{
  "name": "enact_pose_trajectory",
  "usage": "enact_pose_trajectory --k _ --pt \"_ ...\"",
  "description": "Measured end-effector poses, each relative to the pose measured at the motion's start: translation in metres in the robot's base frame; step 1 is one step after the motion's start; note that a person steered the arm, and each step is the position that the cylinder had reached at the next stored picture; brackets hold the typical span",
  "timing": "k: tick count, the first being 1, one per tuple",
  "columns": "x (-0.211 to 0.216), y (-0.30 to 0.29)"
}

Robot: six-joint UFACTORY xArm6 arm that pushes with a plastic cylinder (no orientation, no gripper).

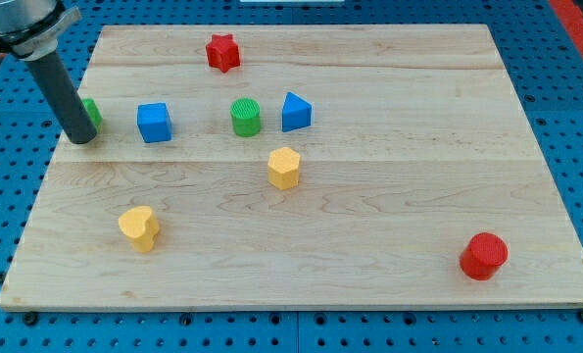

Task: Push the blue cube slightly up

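Note:
The blue cube [154, 123] sits on the wooden board [369, 196] at the upper left. My tip [80, 138] rests on the board to the left of the blue cube, a short gap away. The rod rises toward the view's top left and partly hides a green block [92, 111] just behind it, whose shape I cannot make out.
A red star block [222, 52] lies near the top edge. A green cylinder [245, 117] and a blue triangular block [295, 112] sit right of the cube. A yellow hexagonal block [284, 168], a yellow heart-like block [139, 228] and a red cylinder [483, 256] lie lower down.

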State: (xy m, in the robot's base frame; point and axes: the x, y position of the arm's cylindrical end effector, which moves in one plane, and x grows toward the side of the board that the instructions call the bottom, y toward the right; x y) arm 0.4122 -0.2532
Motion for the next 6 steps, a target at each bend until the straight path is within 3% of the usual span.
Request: enact_pose_trajectory --k 1,2,4,5,6 --pt "0.025 0.033" --pt "0.022 0.075" --pt "-0.002 0.072" --pt "0.010 0.077" --pt "0.034 0.146"
